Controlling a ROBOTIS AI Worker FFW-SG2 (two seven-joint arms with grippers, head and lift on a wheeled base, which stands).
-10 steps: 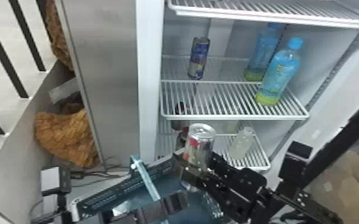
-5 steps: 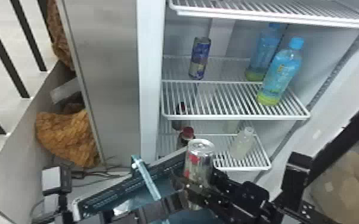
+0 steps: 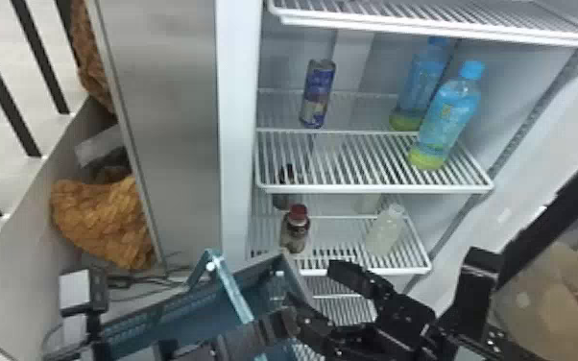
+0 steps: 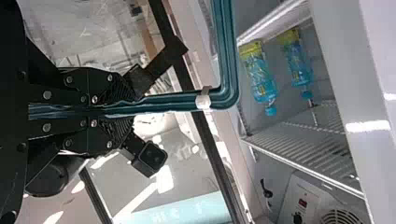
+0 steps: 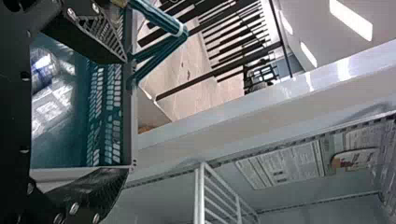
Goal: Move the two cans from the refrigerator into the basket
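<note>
Refrigerator (image 3: pixel 237 144) biggest thing here, its wire shelves bare to view. Teal basket (image 3: pixel 173 326) sits low in front, its handle (image 3: pixel 230 285) raised. Left tool (image 3: pixel 276 331) pinched together on that handle; in the left wrist view both fingers press it from either side. Right tool (image 3: pixel 314 285) over the basket's near-fridge side, fingers spread well apart, nothing between them. Middle shelf, toward the right: tall blue bottle (image 3: pixel 446 120), yellow-green at the base, upright. Matching shape (image 3: pixel 420 86) just behind it; second bottle or reflection, can't tell. Same shelf, toward the left: one blue can (image 3: pixel 318 93), upright, well apart from the bottle. Shelf below: pale bottle (image 3: pixel 384 230) to the right, dark bottle (image 3: pixel 295 230) with a red cap to the left, both upright. Right wrist view, down inside the basket: a silvery, blue-marked item (image 5: pixel 43 70), partly hidden by the tool's frame; looks like a can, details too blurred to be sure.
</note>
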